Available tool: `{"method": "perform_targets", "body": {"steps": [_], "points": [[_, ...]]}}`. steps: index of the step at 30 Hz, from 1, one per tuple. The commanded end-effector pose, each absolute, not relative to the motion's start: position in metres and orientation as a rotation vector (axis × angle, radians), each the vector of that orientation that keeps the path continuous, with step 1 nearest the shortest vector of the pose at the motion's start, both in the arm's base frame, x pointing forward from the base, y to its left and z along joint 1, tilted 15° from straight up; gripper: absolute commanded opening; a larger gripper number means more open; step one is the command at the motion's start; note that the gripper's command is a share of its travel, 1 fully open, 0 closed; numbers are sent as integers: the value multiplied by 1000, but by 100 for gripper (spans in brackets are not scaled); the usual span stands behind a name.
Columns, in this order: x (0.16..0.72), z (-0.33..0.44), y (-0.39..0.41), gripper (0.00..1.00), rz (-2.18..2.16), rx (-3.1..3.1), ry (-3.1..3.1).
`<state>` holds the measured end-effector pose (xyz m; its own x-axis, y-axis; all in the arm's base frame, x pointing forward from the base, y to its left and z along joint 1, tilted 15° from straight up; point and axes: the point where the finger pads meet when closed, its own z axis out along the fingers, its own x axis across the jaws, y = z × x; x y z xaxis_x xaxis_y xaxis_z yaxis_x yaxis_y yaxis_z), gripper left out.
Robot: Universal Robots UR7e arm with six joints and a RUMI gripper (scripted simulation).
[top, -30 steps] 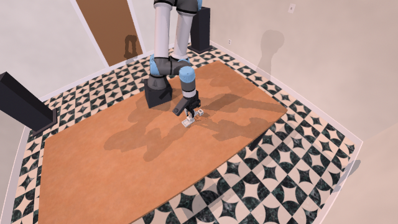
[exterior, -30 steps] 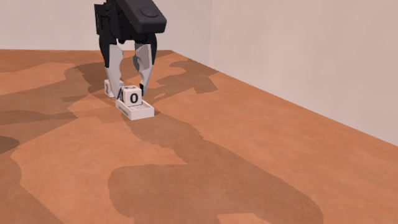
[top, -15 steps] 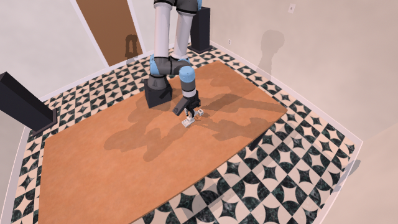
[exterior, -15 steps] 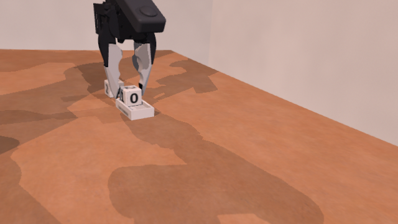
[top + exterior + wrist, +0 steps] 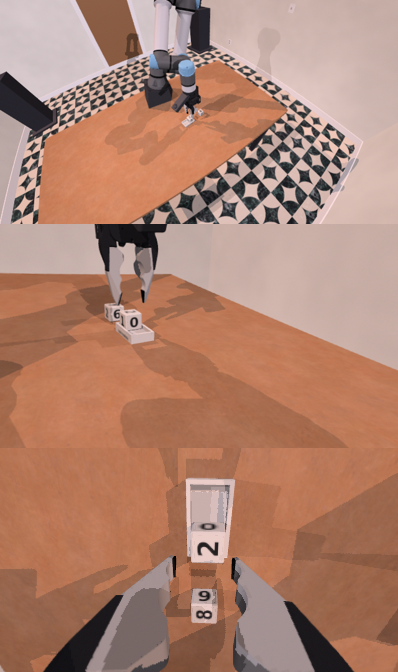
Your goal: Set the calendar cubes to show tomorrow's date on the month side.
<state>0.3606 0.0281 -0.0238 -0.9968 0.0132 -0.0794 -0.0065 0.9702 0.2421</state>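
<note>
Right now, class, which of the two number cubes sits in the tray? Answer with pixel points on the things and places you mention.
The cube (image 5: 130, 320) (image 5: 208, 546) with 2 on top; the other, showing 6, stands on the tabletop.
</note>
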Motion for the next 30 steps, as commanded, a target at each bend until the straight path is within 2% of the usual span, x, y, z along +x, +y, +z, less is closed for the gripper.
{"method": "perform_targets", "body": {"steps": [1, 15, 16, 30], "points": [[357, 7, 20, 29, 380, 4, 3044], [355, 31, 14, 29, 380, 4, 3043], [355, 31, 14, 100, 380, 4, 3043], [354, 30, 15, 100, 383, 3, 3046]]}}
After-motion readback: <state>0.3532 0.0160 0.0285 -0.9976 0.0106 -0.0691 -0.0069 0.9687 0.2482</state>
